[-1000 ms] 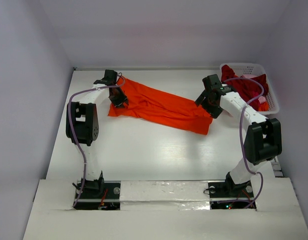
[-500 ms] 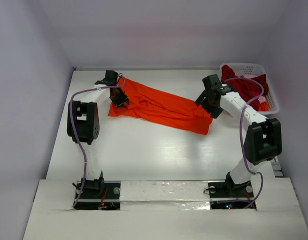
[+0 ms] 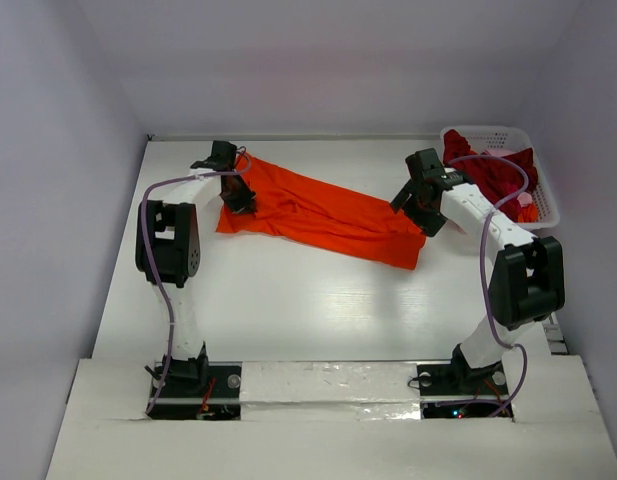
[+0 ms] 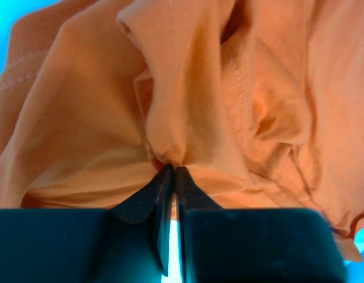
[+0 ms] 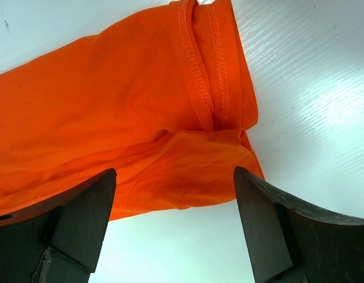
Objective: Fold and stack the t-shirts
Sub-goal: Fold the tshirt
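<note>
The bright orange t-shirt [image 3: 318, 212] lies stretched in a crumpled band across the far half of the table. My left gripper [image 3: 236, 200] is shut on a fold of the orange shirt's left end [image 4: 170, 118]; the jaws pinch the cloth at their tips. My right gripper [image 3: 410, 208] is open just above the shirt's right end, its fingers [image 5: 81, 218] straddling the hemmed edge [image 5: 199, 88] without touching it. The dark red t-shirt [image 3: 493, 172] lies bunched in the white lattice basket [image 3: 544, 205] at the far right.
The basket stands against the right wall, just behind my right arm. White walls close in the table on the left, back and right. Bare white tabletop [image 3: 308, 300] lies between the shirt and the arm bases.
</note>
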You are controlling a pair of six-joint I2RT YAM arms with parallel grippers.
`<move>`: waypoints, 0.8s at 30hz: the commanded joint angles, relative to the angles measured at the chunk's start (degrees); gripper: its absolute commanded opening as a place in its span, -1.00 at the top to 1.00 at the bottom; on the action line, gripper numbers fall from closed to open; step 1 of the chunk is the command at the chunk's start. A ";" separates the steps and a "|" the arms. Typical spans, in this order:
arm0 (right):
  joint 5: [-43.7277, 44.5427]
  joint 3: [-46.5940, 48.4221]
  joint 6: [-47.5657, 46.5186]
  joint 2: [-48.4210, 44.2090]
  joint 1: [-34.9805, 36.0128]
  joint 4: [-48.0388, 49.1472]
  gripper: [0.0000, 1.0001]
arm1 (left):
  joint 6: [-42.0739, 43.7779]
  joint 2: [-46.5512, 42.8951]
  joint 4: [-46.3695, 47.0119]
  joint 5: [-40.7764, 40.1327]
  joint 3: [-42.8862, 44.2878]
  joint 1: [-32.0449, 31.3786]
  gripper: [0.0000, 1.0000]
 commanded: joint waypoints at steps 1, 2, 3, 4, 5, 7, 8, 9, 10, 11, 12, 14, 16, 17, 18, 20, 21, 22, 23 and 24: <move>0.19 1.65 -0.63 0.25 -0.39 1.75 -0.71 | 0.00 -0.23 -0.94 -0.15 3.26 0.06 1.00; 0.19 1.65 -0.63 0.34 -0.39 1.83 -0.71 | -0.08 0.04 -1.12 -0.07 3.44 0.06 1.00; 0.19 1.56 -0.63 0.34 -0.39 1.83 -0.71 | -0.17 0.39 -1.47 -0.06 3.70 0.06 1.00; 0.19 1.56 -0.63 0.34 -0.39 1.92 -0.71 | -0.17 0.48 -1.56 -0.24 3.88 -0.46 1.00; 0.10 1.65 -0.63 0.34 -0.39 1.92 -0.71 | -0.26 0.48 -1.64 -0.41 3.97 -0.47 1.00; 0.19 1.65 -0.72 0.52 -0.39 1.84 -0.71 | -0.26 0.30 -1.82 -0.33 4.41 -0.47 1.00; 0.19 1.56 -0.72 0.43 -0.39 2.01 -0.71 | -0.26 0.22 -1.82 -0.15 4.50 -0.47 1.00; 0.10 1.56 -0.63 0.60 -0.39 2.01 -0.70 | -0.26 0.04 -1.82 0.02 4.67 -0.99 1.00; 0.10 1.39 -0.63 0.69 -0.39 2.01 -0.70 | -0.26 -0.05 -2.00 0.20 5.28 -1.00 1.00; 0.01 1.30 -0.63 0.69 -0.39 2.18 -0.70 | -0.26 0.04 -2.17 0.29 5.64 -1.00 1.00; -0.16 1.39 -0.63 0.69 -0.39 2.19 -0.70 | -0.08 0.21 -2.35 0.29 6.07 -1.00 1.00; -0.42 1.47 -0.54 0.87 -0.39 2.27 -0.70 | 0.00 0.74 -3.22 0.37 7.48 -1.00 1.00; -0.60 1.82 -0.45 0.87 -0.39 2.10 -0.70 | 0.00 1.44 -3.58 0.38 8.53 -1.00 1.00; -0.69 1.91 -0.45 0.78 -0.39 2.19 -0.70 | 0.00 1.53 -3.58 0.46 8.89 -1.00 1.00; -0.78 1.91 -0.45 0.78 -0.39 2.19 -0.69 | 0.00 1.88 -3.58 0.55 9.24 -1.00 1.00; -0.60 2.09 -0.37 0.61 -0.39 2.01 -0.69 | -0.17 2.23 -3.58 0.81 10.47 -1.00 1.00; -0.52 2.09 -0.37 0.52 -0.39 1.92 -0.69 | -0.17 2.93 -3.75 0.99 10.99 -1.52 1.00; -0.51 2.09 -0.37 0.52 -0.39 1.92 -0.69 | -0.08 3.29 -3.84 1.16 12.13 -1.52 1.00; -0.51 2.09 -0.45 0.43 -0.39 1.66 -0.69 | 0.00 3.73 -3.93 1.17 12.66 -1.52 1.00; -0.51 2.00 -0.45 0.26 -0.39 1.57 -0.69 | 0.00 4.69 -4.28 1.17 13.28 -1.52 1.00</move>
